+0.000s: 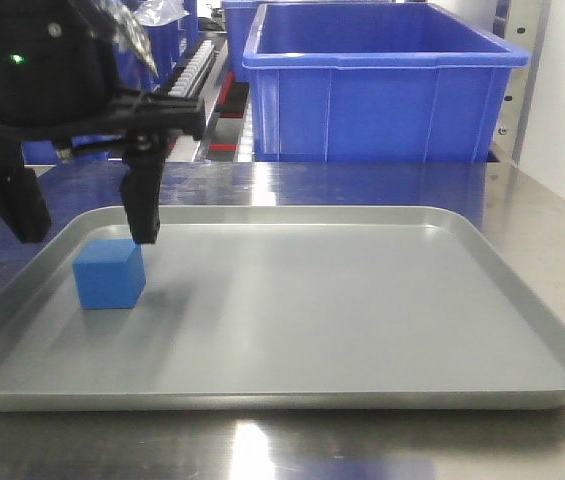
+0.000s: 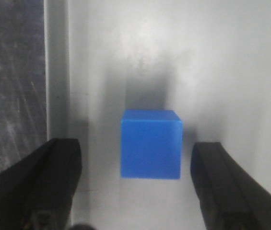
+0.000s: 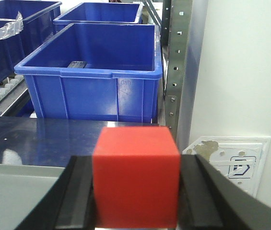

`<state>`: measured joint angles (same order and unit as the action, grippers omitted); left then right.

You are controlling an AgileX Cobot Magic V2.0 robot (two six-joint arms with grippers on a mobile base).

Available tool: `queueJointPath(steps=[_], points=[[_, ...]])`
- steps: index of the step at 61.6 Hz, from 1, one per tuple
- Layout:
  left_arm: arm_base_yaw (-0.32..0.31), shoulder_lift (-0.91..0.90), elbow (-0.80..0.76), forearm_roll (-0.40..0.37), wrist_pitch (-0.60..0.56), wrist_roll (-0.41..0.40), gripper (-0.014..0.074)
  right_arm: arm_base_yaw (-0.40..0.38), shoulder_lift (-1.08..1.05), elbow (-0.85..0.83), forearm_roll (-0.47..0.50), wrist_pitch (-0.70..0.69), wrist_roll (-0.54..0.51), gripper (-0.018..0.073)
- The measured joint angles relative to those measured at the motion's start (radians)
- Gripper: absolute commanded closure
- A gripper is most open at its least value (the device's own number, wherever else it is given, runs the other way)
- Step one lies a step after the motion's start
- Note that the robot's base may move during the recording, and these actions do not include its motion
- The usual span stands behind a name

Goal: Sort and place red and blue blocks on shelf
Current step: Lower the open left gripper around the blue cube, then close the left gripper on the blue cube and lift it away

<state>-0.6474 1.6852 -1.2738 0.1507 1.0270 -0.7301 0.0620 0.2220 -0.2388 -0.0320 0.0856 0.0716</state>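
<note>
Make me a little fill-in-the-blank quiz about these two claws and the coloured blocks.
1. The left gripper is open, and the block between its fingers is ____.
2. The right gripper is shut on a block coloured ____.
3. The grey tray holds exactly ____ block.
Missing words: blue; red; one.

Grey tray (image 1: 362,300) sits before large blue bins (image 1: 382,100).
</note>
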Motion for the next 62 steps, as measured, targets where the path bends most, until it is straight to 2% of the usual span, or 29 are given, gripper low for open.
queueJointPath(steps=[43, 46, 58, 62], points=[[-0.009, 0.077, -0.002, -0.023, -0.014, -0.004, 0.0092, 0.0, 0.0, 0.0, 0.0, 0.0, 0.0, 0.0482], [-0.009, 0.077, -0.002, -0.023, -0.019, -0.004, 0.0129, 0.0, 0.0, 0.0, 0.0, 0.0, 0.0, 0.0482], [-0.009, 0.077, -0.002, -0.033, -0.024, -0.011, 0.049, 0.0, 0.0, 0.0, 0.0, 0.0, 0.0, 0.0482], [-0.009, 0.077, -0.003, -0.035, -0.024, -0.011, 0.0454, 0.0, 0.0, 0.0, 0.0, 0.0, 0.0, 0.0482]])
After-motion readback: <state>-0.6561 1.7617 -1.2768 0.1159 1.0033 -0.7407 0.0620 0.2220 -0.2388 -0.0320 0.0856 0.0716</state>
